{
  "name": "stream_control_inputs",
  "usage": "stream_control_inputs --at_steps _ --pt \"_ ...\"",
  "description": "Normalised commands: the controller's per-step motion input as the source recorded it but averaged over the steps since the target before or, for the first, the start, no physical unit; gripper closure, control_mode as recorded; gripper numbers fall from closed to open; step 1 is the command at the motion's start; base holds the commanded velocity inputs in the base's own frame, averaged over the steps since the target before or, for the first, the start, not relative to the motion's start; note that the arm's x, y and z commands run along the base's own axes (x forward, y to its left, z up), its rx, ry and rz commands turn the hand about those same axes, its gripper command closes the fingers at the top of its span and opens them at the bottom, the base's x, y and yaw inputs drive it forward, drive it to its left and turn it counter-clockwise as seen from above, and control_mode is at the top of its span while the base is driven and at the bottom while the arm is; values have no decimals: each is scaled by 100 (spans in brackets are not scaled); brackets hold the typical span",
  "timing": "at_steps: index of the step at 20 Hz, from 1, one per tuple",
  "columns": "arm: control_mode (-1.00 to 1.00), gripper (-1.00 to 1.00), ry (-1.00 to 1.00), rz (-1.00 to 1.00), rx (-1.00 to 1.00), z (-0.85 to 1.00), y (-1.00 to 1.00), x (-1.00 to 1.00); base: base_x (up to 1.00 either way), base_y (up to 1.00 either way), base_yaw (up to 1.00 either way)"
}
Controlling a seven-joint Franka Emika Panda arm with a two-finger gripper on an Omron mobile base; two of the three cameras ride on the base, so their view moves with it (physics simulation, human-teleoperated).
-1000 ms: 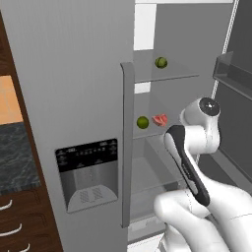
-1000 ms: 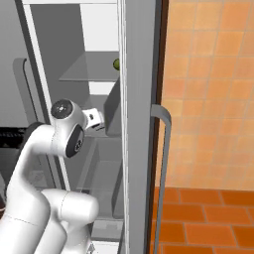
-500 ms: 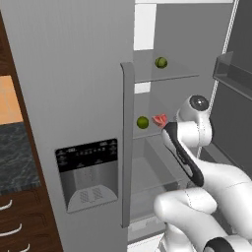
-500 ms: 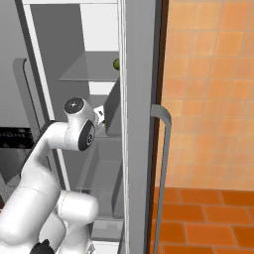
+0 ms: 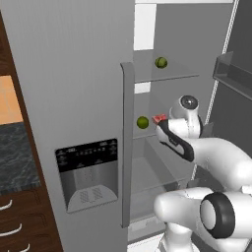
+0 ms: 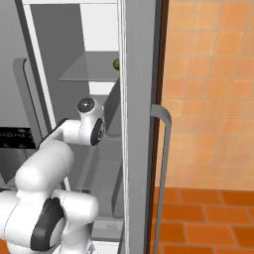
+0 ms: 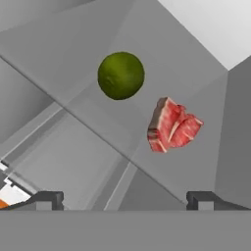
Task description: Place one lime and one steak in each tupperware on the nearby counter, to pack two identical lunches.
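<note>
On the middle glass shelf of the open fridge, a green lime (image 7: pixel 120 75) lies beside a red marbled steak (image 7: pixel 172 126). My gripper (image 7: pixel 125 200) is open and points at them from a short way off, nothing between its fingertips (image 7: pixel 49 198). The left base view shows the same lime (image 5: pixel 142 122) and steak (image 5: pixel 159 118) just ahead of my arm (image 5: pixel 183 129). A second lime (image 5: pixel 161 62) rests on the upper shelf, and shows again in the right base view as a lime (image 6: pixel 116 64). The dark speckled counter (image 5: pixel 15 157) lies at far left. The tupperware is out of view.
The closed grey fridge door with a dispenser (image 5: pixel 88 172) and a vertical handle (image 5: pixel 127 147) stands left of the opening. A door bin (image 5: pixel 234 74) juts in at the upper right. The open door's edge and handle (image 6: pixel 163 163) stand before an orange tiled wall.
My arm has swung deeper into the fridge, toward the middle shelf with the lime and steak. The gripper has stayed open.
</note>
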Motion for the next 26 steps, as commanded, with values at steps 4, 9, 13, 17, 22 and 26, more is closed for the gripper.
stream_control_inputs --at_steps 4,9,13,17,22,26 --pt "-100 -100 11 0 0 -3 -11 63 0 0 0" --pt "-100 -100 9 0 -3 -32 -2 39 0 0 0" --pt "-100 -100 6 0 -4 -45 0 39 0 0 0" --pt "-100 -100 0 3 0 -34 -11 44 0 0 0" --pt "-100 -100 0 5 0 -29 -13 49 0 0 0" --pt "-100 -100 0 6 0 -25 -3 61 0 0 0"
